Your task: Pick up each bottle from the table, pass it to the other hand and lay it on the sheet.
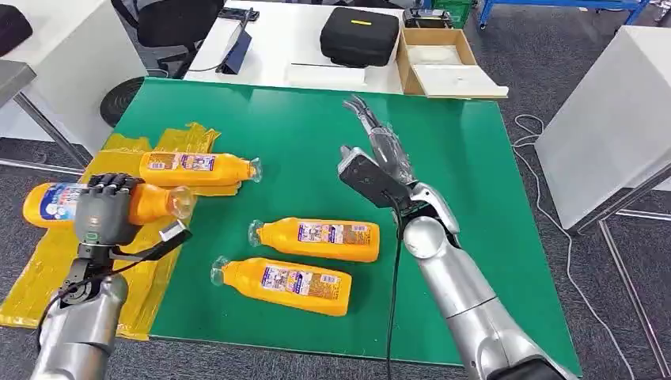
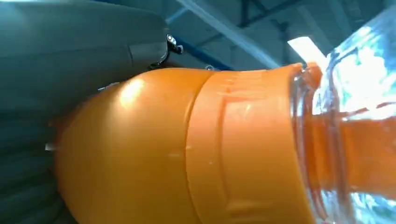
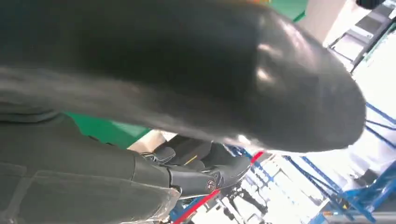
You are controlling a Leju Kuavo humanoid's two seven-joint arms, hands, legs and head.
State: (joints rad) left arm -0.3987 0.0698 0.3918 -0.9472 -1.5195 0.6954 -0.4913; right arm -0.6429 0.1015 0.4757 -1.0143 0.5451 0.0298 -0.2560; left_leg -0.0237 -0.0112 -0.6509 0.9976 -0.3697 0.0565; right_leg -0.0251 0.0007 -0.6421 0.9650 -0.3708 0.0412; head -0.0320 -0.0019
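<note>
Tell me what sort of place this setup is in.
Probably a robotics lab or workshop: a green work table on grey carpet, a black equipment case beside an open cardboard box, and blue metal racking behind.

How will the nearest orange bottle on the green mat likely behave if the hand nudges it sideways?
The nearest orange bottle lies on its side and looks rounded, so it may roll. Its glossy plastic probably slips in a loose grip. It seems full, hence fairly heavy.

A black zipped case [image 1: 359, 35] lies on the white surface [image 1: 269, 47] beyond the green mat, just beside an open cardboard box [image 1: 443, 62]. A white cable [image 1: 554, 229] trails across the grey floor [image 1: 554, 55]; a black office chair [image 1: 162, 24] stands at the far left.
</note>
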